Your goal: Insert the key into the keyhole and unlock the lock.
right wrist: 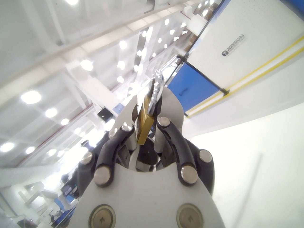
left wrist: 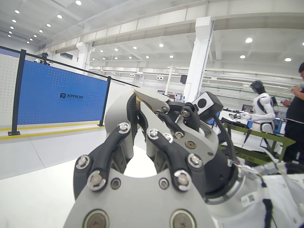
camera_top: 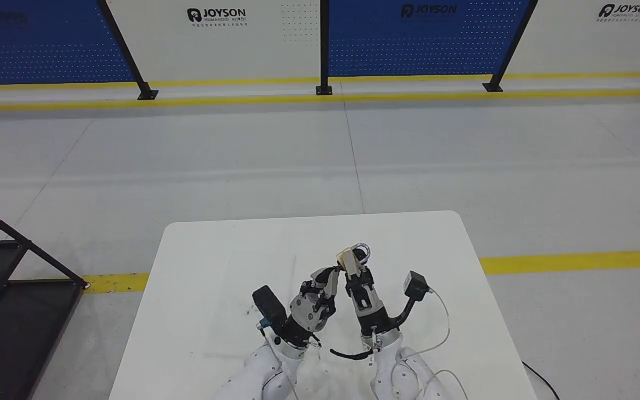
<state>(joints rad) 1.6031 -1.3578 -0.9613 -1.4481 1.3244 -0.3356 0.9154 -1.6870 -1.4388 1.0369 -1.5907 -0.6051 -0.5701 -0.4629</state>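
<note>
1. Table [camera_top: 200, 300] first: a white top. Both arms are lifted off it near the robot's own edge, their claws tipped toward each other and almost touching in the air.
2. Right gripper [right wrist: 146, 110]: it is clamped on the lock [right wrist: 142, 125]. The brass body is pinched between the fingers, and the silver shackle [right wrist: 155, 93] pokes out past the fingertips, away from the wrist.
3. Left gripper [left wrist: 137, 110]: it is clenched, with the ribbed pads [left wrist: 131, 117] drawn nearly together just beside the right claw's tip. I take it the key is nipped between them, but it is too hidden to make out. Only a sliver of brass colour shows at the tips.
4. Lock itself: it is held up over the near middle of the table, off the surface. I cannot see the keyhole face from any angle.
5. Step in hand, as I judge it: turning the key in the keyhole.
   - The right claw should grip firmly and hold motionless, so the lock does not pivot on its flat faces.
   - The left should turn the key about the keyhole's axis, blade kept in the slot, and do it slowly.
   - On resistance, it should ease back and try again rather than force it, since a small key can twist in the pads.
   - It should turn the key only once it is fully seated.
</note>
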